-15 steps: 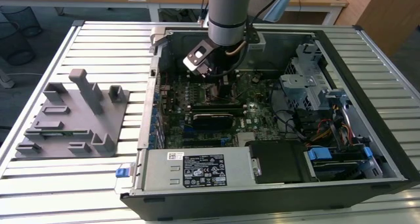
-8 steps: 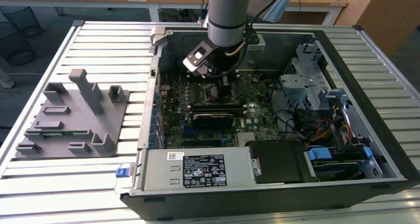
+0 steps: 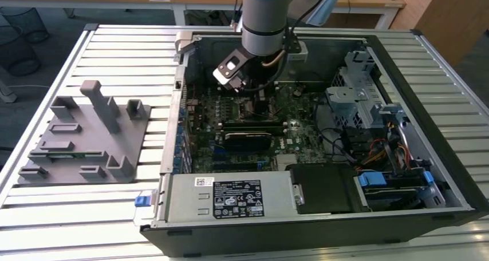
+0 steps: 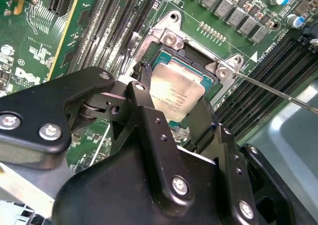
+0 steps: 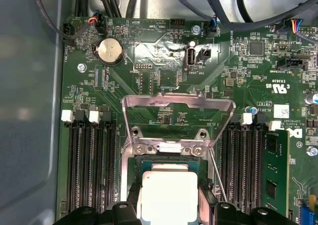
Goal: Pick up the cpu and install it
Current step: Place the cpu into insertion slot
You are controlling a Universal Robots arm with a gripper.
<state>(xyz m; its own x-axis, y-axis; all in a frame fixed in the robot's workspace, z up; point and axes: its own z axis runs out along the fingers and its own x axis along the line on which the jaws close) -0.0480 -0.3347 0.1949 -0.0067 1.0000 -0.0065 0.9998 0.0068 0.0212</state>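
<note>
In both wrist views the cpu [image 4: 176, 91] [image 5: 169, 195], a flat square chip with a silver metal top, sits between my gripper's [image 4: 174, 100] [image 5: 169, 208] two black fingers [image 4: 143, 88], which press on its opposite edges. It is over the open socket [image 4: 171, 38] on the green motherboard, level or nearly level with the socket frame. The socket's metal load plate [image 5: 179, 111] is swung up and open, and its thin lever rod [image 4: 268, 88] sticks out to the side. In the exterior view the arm reaches down into the open computer case, with the gripper [image 3: 256, 92] low over the board.
Black memory slots [image 5: 92, 170] flank the socket, and a green memory stick [image 5: 273, 170] stands in one. Cables [image 5: 218, 6] run along the case wall. A power supply [image 3: 229, 198] and drive cage [image 3: 359, 95] border the board. A grey parts fixture [image 3: 84, 135] lies on the table.
</note>
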